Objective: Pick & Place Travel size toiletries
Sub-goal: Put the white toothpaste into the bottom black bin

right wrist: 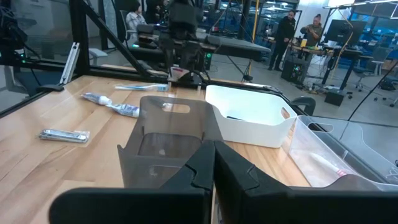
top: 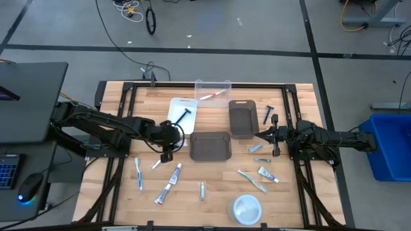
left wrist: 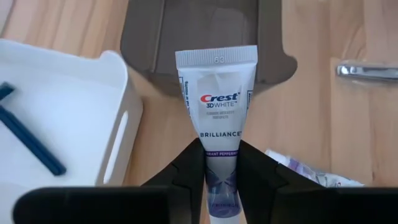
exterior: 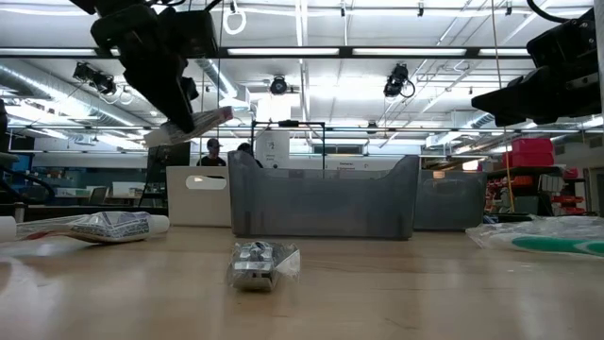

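A toothpaste tube (left wrist: 216, 106) is pinched between the left fingers (left wrist: 186, 171) near its cap end, the flat crimped end pointing away from the wrist. The left gripper (top: 168, 156) is seen from above over the counter (top: 302, 199), held clear of the surface just beside the near left corner of the middle grey bin (top: 210, 146). In the low view the tube (exterior: 193, 124) hangs tilted, well above the wood.

The tube is judged light and soft-walled, with a slick printed skin. A hard squeeze at mid-body could dent it or push paste toward the cap, so a hold near the stiffer shoulder, as here, is thought safest. The crimped tail is thin and would be likely to fold.

Just beside the hold lies the white bin (top: 182, 113), with a dark razor (top: 184, 116) in it. The grey bin stands open and looks empty. Beyond it are a second grey bin (top: 242, 118) and a clear bin (top: 213, 94) holding a pink toothbrush (top: 212, 95).

More toiletries are scattered on the counter: a blue toothbrush (top: 138, 173), another tube (top: 174, 173), a silvery nail clipper, and a further tube (top: 268, 174) on the right.

The right gripper (top: 276, 136) waits beside the second grey bin; its fingers (right wrist: 205, 163) are pressed together on nothing.
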{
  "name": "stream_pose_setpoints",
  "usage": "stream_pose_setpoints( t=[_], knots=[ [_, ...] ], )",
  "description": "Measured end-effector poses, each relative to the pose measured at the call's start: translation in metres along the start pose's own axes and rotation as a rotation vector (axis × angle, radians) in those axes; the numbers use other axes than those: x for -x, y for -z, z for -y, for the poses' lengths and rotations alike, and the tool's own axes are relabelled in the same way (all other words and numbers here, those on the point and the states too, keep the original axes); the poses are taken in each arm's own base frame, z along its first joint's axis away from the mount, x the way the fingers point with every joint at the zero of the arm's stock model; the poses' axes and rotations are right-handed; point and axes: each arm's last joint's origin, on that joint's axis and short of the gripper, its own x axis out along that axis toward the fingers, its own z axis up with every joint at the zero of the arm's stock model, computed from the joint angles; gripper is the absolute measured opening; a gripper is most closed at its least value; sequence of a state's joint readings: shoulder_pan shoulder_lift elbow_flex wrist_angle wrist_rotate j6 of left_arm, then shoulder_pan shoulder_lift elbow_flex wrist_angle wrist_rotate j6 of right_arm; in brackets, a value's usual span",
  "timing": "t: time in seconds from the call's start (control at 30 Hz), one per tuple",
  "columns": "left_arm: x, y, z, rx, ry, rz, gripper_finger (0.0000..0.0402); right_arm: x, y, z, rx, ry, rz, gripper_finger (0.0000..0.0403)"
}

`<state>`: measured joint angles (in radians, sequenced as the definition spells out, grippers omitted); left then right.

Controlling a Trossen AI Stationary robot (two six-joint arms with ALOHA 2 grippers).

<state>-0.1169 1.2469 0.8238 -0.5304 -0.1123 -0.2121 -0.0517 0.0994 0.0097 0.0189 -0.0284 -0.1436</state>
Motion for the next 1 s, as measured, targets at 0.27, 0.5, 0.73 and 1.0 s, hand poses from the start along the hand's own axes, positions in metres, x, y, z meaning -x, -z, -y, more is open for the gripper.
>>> stream_pose_setpoints(
  t=[0.27, 0.5, 0.73, 1.0],
  knots=[
    [0.013, -0.021, 0.003, -0.004, 0.014, 0.088, 0.0077, 0.000, 0.000, 0.000, 0.000, 0.000, 0.000, 0.0014],
    [0.039, -0.049, 0.004, -0.019, -0.020, 0.182, 0.0076, 0.000, 0.000, 0.000, 0.000, 0.000, 0.000, 0.0013],
    [0.046, -0.055, 0.004, -0.016, -0.025, 0.194, 0.0075, 0.000, 0.000, 0.000, 0.000, 0.000, 0.000, 0.0014],
    [0.028, -0.060, 0.002, -0.005, -0.042, 0.163, 0.0075, 0.000, 0.000, 0.000, 0.000, -0.001, 0.001, 0.0014]
  ],
)
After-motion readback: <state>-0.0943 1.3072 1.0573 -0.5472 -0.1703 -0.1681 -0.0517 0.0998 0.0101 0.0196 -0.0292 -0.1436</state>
